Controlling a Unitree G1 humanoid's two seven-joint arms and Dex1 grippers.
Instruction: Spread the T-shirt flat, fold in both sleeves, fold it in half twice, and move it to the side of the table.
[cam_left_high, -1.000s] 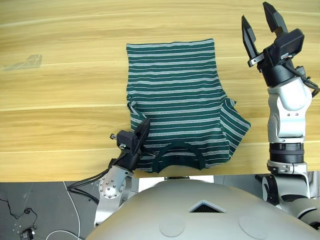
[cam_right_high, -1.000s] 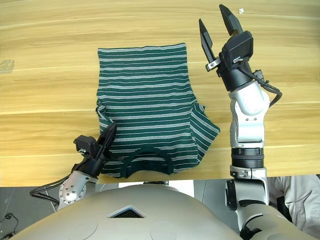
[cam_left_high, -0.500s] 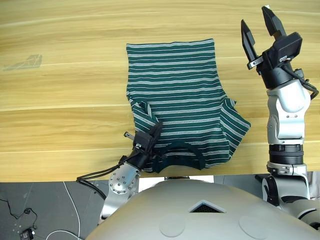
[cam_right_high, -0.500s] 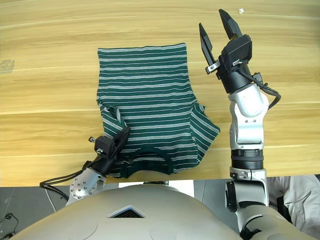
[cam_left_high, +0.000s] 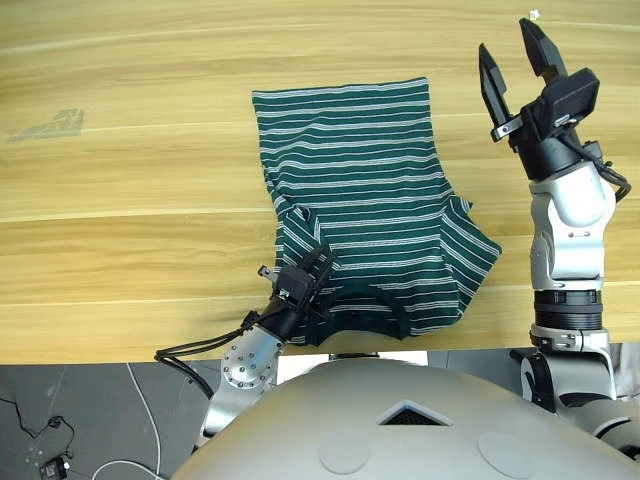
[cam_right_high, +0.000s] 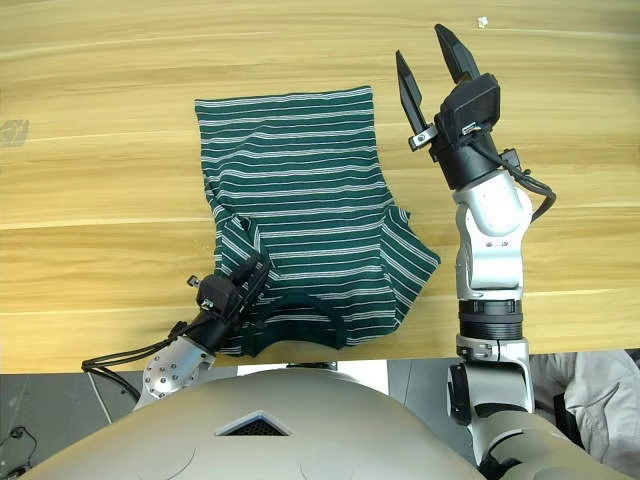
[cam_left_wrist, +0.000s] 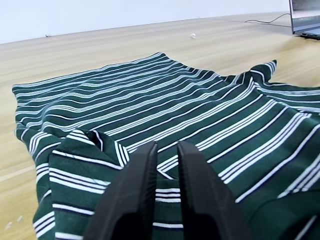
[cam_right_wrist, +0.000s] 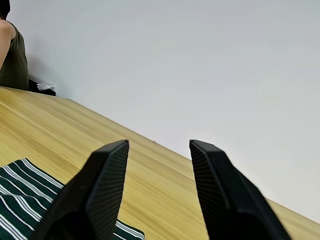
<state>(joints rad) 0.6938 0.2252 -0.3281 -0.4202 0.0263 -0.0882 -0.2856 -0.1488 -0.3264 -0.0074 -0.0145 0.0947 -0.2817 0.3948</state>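
T-shirt (cam_left_high: 360, 170): near middle of the table (cam_left_high: 130, 200).
Change: left sleeve (cam_left_high: 293, 228) now dragged inward over the body.
Left fingers (cam_left_wrist: 132, 195): closed on the sleeve cloth.
Right fingers (cam_left_high: 489, 82): spread, raised, holding nothing.
Meaning: first sleeve fold nearly done; right sleeve (cam_left_high: 472, 245) remains.

Dark green white-striped T-shirt (cam_left_high: 360, 190) lies mostly flat, collar near, hem far; its left sleeve is bunched inward, its right sleeve spread rightward.

You have no word, number or label to read anywhere here; the faint grey mark (cam_left_high: 47, 124) on the table (cam_left_high: 150, 200) is too washed out to make out.
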